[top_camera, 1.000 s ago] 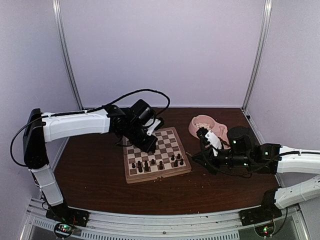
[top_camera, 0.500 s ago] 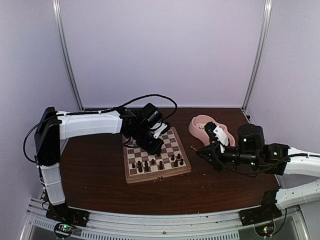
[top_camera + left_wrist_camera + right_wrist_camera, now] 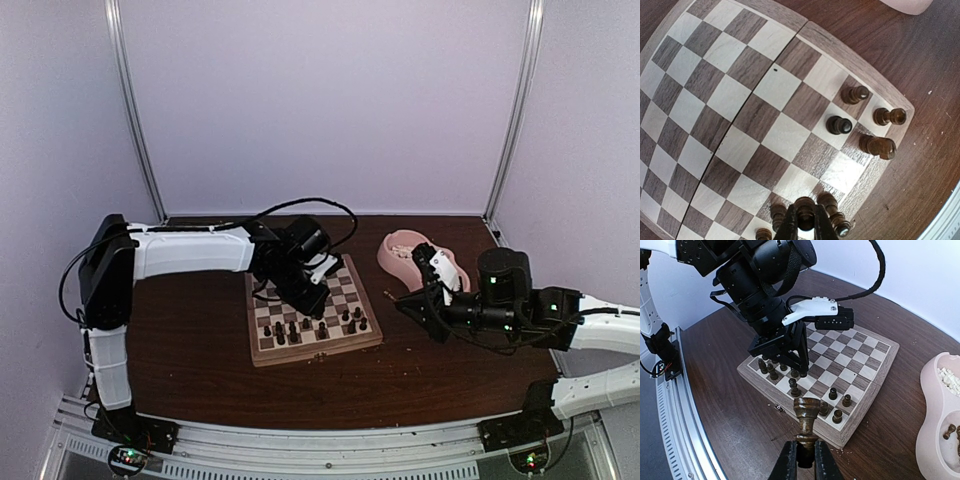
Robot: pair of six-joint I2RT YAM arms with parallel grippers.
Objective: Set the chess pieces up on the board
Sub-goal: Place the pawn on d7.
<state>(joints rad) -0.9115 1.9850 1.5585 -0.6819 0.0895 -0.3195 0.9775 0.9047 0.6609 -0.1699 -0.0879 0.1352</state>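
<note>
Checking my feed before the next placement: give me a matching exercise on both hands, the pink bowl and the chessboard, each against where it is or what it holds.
Things:
1. left hand
2. right hand
3. pink double bowl
4. chessboard

States:
A. shut on a dark chess piece, above the table to the right of the chessboard
B. on the table beyond the chessboard's right side, loose pieces inside
C. shut on a dark chess piece among those by the chessboard's near edge
D. dark pieces standing only near one edge

Pairs: 1-C, 2-A, 3-B, 4-D.
</note>
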